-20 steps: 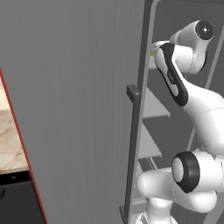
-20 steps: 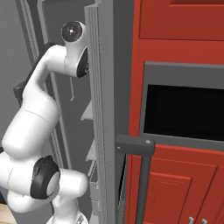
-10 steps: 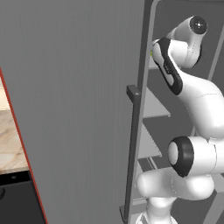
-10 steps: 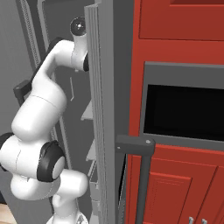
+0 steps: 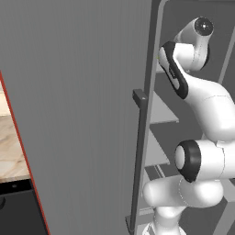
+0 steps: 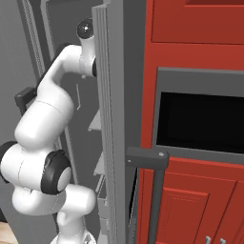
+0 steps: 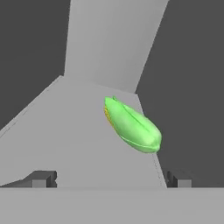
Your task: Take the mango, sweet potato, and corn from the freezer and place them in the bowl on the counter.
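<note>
so the freezer (image 5: 82, 114) door is swung open and the arm reaches up into it, onto a plain grey inner shelf (image 7: 83, 131). lying on that shelf is the corn (image 7: 131, 124), green husk with a bit of yellow showing at its far-left end in the hand view. its long axis runs diagonally, from far left to near right, near the shelf's right edge. the gripper (image 7: 109, 178) is spread fully open and empty, short of the cob. my guess is it's light and stiff but rounded and slick, so it might roll. i'd pinch across the fat middle, jaws square to the long axis.
</note>
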Available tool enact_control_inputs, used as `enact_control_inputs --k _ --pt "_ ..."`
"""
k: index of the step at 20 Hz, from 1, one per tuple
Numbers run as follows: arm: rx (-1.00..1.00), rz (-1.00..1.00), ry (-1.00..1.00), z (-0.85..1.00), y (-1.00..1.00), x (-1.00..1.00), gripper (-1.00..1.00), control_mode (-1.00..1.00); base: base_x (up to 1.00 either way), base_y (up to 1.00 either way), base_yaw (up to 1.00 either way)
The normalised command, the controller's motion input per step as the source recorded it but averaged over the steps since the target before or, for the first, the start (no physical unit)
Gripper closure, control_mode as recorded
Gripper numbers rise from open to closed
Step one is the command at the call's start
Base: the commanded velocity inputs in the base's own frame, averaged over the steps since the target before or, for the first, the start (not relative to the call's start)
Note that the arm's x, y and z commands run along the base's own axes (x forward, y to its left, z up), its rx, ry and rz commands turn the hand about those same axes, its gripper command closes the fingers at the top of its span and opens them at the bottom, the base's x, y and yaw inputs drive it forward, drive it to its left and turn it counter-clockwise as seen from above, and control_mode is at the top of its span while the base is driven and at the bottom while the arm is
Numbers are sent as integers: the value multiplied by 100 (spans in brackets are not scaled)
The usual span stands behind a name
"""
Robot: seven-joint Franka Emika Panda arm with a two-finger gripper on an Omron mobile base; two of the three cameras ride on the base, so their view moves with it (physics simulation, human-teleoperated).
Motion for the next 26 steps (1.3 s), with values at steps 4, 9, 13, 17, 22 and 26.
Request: enact_control_inputs --k 4,9,13,17,22,26 --pt "-12 3 0 -11 -17 15 -100 -100 0 0 0" --pt "-12 5 1 -11 -11 22 -100 -100 0 0 0" --pt "-14 5 2 -12 -5 17 -100 -100 0 0 0" --pt "-17 2 5 -9 0 15 -100 -100 0 0 0" --pt "-16 0 10 0 1 24 -100 -100 0 0 0" --pt "-10 -3 17 0 10 28 -100 -100 0 0 0"
